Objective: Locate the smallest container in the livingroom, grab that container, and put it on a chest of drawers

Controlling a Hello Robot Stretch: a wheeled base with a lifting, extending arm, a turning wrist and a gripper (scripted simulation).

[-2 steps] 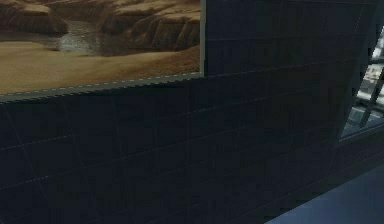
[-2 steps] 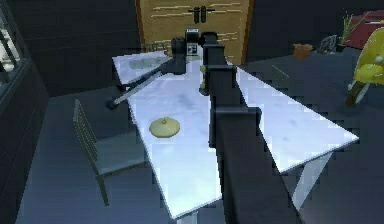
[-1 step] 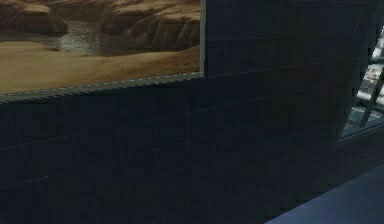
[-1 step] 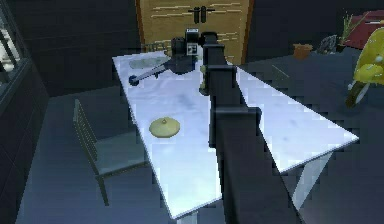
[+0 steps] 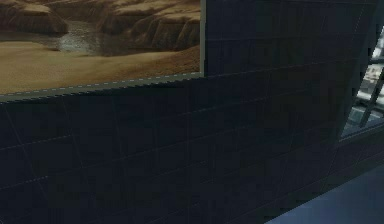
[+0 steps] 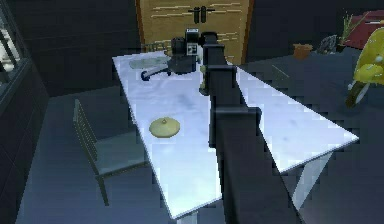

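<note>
Arm's gripper (image 6: 174,60) is upper-middle in the arm side view, over the far end of the white table (image 6: 290,120). Can't tell how its fingers stand or whether it has anything. The small dark curved item (image 6: 153,73) over the tabletop is part of it, a finger. Looks like the grab step: go slow, wrist level, lift straight up before drawing back. Tabletop smooth, glossy. Flat round yellowish disc (image 6: 163,127) mid-frame, grey slatted chair (image 6: 98,150) lower left, wooden door (image 6: 195,20) at top.

Pale table (image 6: 290,120), yellowish round disc (image 6: 163,127), dark gripper above
</note>
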